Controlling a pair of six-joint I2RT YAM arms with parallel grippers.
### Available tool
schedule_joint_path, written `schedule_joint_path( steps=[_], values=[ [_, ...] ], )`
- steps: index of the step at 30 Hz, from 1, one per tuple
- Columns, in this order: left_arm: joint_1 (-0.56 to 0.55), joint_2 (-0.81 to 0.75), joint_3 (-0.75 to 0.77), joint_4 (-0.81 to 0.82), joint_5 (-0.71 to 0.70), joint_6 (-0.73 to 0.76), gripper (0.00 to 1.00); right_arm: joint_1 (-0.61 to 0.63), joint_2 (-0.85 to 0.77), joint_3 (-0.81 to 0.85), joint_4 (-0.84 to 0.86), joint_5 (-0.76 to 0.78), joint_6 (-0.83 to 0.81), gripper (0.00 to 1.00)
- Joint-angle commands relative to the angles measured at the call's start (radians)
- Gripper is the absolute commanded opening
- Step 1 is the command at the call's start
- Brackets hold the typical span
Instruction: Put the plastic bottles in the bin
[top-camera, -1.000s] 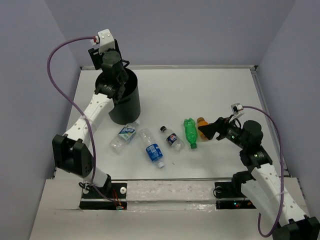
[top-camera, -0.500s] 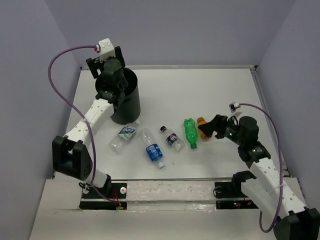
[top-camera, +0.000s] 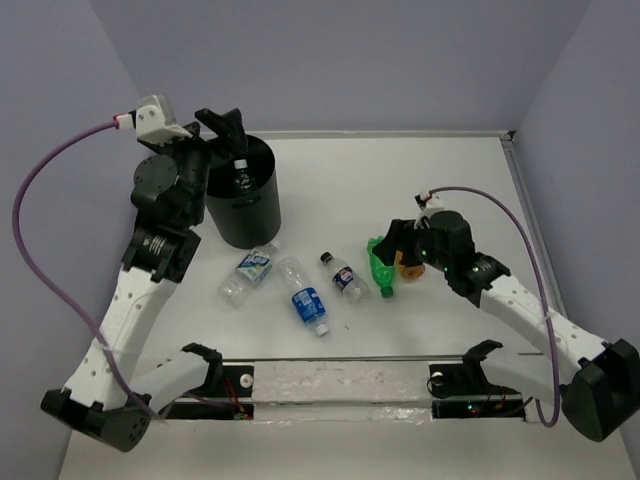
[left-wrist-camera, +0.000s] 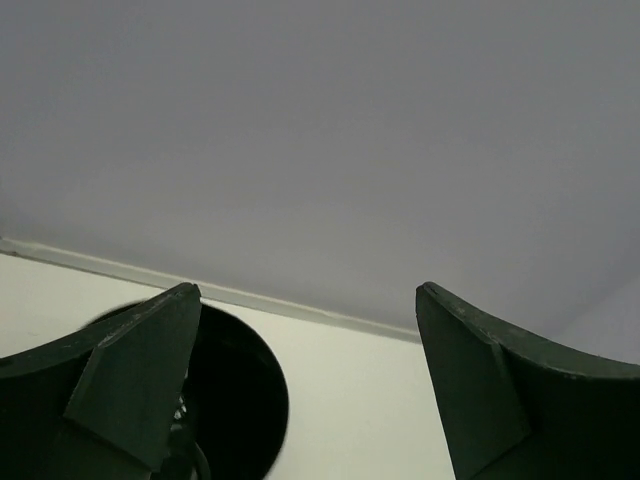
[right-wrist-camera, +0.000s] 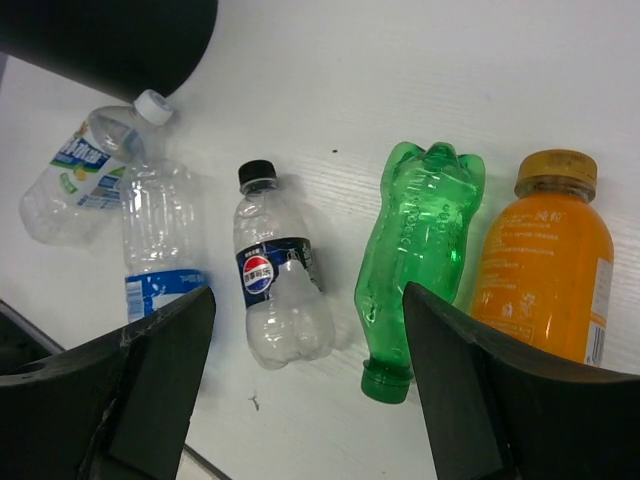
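The black bin (top-camera: 245, 205) stands at the back left, and one clear bottle (top-camera: 238, 177) shows inside it. My left gripper (top-camera: 228, 133) hangs open and empty over its rim; the left wrist view shows the bin mouth (left-wrist-camera: 245, 400) below my left gripper (left-wrist-camera: 308, 292). On the table lie a clear bottle with a green-blue label (top-camera: 248, 272), a clear blue-labelled bottle (top-camera: 304, 296), a small Pepsi bottle (top-camera: 344, 276), a green bottle (top-camera: 380, 266) and an orange bottle (top-camera: 406, 264). My right gripper (top-camera: 395, 247) hovers open above the green bottle (right-wrist-camera: 420, 250), next to the orange bottle (right-wrist-camera: 545, 270).
The right wrist view has the Pepsi bottle (right-wrist-camera: 275, 285) between my right gripper's (right-wrist-camera: 308, 292) fingers, lower down on the table. The bin's wall (right-wrist-camera: 110, 40) fills its top left corner. White table surface stretches behind the bottles.
My left gripper has opened and its arm has swung back to the left; a bottle now shows inside the bin. My right arm has reached left over the green and orange bottles.
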Motion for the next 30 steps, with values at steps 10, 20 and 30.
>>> schedule_joint_path(
  steps=[10,20,30],
  values=[
    [-0.026,-0.656,-0.436,-0.328,0.122,-0.094,0.99,0.145,0.378,0.289,-0.17,0.493,-0.103,0.65],
    [-0.026,-0.881,-0.53,-0.357,0.072,-0.06,0.99,0.119,0.486,0.454,-0.417,0.626,-0.118,0.73],
    [-0.039,-0.969,-0.637,-0.31,0.082,-0.054,0.99,0.079,0.553,0.457,-0.541,0.527,-0.088,0.8]
  ],
)
